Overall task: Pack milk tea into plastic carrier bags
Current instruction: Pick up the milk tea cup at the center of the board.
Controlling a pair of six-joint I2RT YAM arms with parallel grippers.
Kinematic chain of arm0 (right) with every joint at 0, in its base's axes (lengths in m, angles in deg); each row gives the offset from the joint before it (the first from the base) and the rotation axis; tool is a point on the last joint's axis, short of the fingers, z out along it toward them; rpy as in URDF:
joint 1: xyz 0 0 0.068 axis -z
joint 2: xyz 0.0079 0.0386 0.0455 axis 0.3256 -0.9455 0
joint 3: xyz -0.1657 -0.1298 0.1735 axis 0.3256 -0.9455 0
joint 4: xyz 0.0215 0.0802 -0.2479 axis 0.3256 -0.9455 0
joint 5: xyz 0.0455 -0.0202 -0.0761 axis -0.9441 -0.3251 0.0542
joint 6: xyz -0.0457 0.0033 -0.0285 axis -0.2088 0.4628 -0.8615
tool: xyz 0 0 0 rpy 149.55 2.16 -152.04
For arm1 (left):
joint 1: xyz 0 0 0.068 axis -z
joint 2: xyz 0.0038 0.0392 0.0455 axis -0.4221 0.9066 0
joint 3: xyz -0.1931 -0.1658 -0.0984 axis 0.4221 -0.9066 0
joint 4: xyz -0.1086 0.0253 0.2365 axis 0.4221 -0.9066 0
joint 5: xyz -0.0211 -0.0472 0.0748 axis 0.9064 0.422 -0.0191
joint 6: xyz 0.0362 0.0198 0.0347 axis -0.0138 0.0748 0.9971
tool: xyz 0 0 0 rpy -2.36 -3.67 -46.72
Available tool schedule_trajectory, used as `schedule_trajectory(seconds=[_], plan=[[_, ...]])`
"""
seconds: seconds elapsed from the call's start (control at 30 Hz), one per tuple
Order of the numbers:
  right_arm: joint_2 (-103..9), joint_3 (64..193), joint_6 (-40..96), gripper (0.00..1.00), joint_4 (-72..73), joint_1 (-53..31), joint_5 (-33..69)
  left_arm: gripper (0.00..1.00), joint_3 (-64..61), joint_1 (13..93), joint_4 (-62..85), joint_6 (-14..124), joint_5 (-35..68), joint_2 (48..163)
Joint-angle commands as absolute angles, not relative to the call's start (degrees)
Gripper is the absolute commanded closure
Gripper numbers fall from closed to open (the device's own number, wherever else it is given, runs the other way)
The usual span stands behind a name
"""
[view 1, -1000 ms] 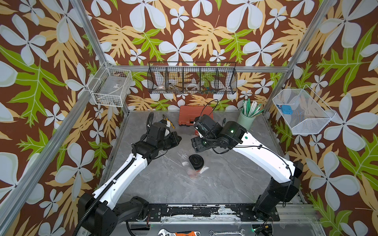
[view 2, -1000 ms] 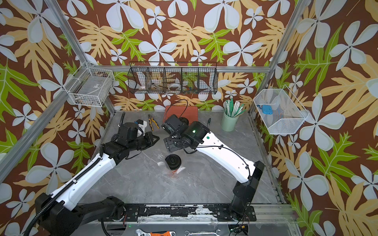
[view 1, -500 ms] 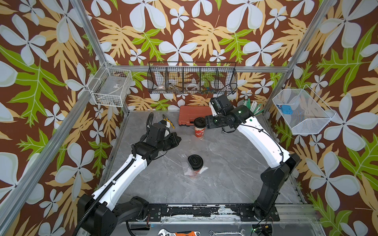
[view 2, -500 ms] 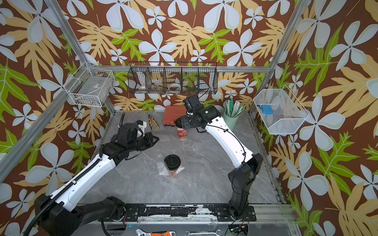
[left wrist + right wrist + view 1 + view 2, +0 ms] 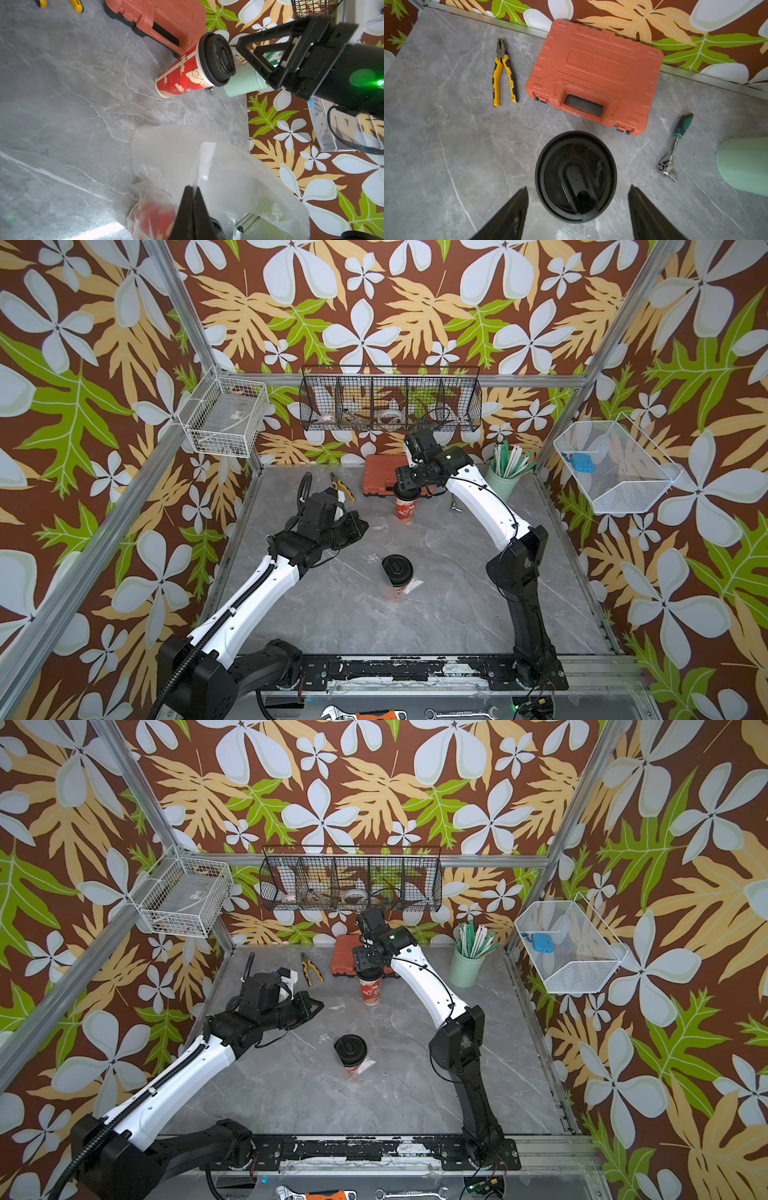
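**Stage in hand: pickup, before bagging**

One cup (image 5: 182, 76), red with pale clouds, black lid (image 5: 575, 176), upright directly beneath the right claw (image 5: 578, 187); jaws apart, flanking the lid. One clear bag (image 5: 228, 166) (crinkly, slack) clamped in the left claw (image 5: 192, 188). Next, likely: descend, close gently, carry to bag.

In a top view, one milk tea cup (image 5: 405, 508) stands near frame centre on the table (image 5: 436, 614), just before the tool case (image 5: 378, 481). Pliers (image 5: 341, 486) lie left of the case, with a ratchet (image 5: 456, 502) and the cup of straws (image 5: 502, 486) to its right. The second milk tea cup (image 5: 397, 578) stands below frame centre, inside a carrier bag (image 5: 412, 584).
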State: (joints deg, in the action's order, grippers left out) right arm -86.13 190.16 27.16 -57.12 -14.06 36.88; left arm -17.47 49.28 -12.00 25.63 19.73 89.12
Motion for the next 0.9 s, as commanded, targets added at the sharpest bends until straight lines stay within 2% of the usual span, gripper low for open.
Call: schedule_trajectory(seconds=[0.0,0.47,0.87], plan=[[-87.4,190.3,28.0,0.23,-54.4,-14.3,39.4,1.00,-17.1,49.2,-11.9,25.7,20.0,89.4],[-90.9,189.5,27.4,0.19,-51.6,-15.5,43.8,1.00,-15.9,49.2,-13.5,25.5,19.9,89.4],[-90.8,185.2,27.4,0.27,-50.8,-16.1,43.1,1.00,-16.4,49.2,-14.6,24.4,18.2,88.2]])
